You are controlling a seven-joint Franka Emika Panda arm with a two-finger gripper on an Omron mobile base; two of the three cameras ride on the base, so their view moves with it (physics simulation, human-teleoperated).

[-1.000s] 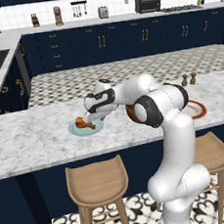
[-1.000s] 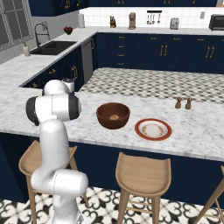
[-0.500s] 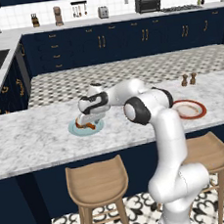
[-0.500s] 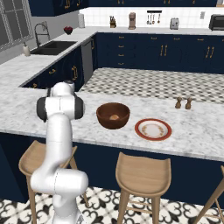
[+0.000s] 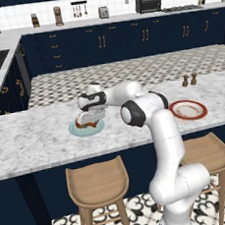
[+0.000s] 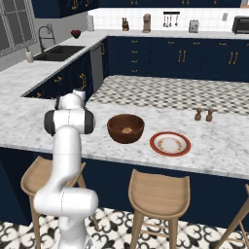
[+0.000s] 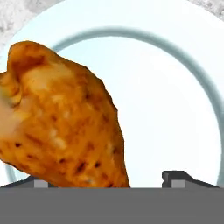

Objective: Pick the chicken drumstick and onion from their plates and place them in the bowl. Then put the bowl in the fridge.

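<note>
Hand (image 7: pixel 107 181) spread wide, low over the light blue plate (image 7: pixel 175 109), chicken drumstick (image 7: pixel 61 118) lying between its fingertips, nearer the left one.

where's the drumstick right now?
The chicken drumstick lies on the light blue plate at the left of the marble island in the left base view, right under the gripper; the hand view shows it between the gripper's fingertips.

A home kitchen, rendered. Navy cabinets (image 5: pixel 101 41) with gold handles line the back at twelve o'clock, a sink (image 6: pixel 61 52) sits at ten o'clock. Wooden stools (image 5: pixel 98 185) stand at a marble island counter (image 5: pixel 33 138).
</note>
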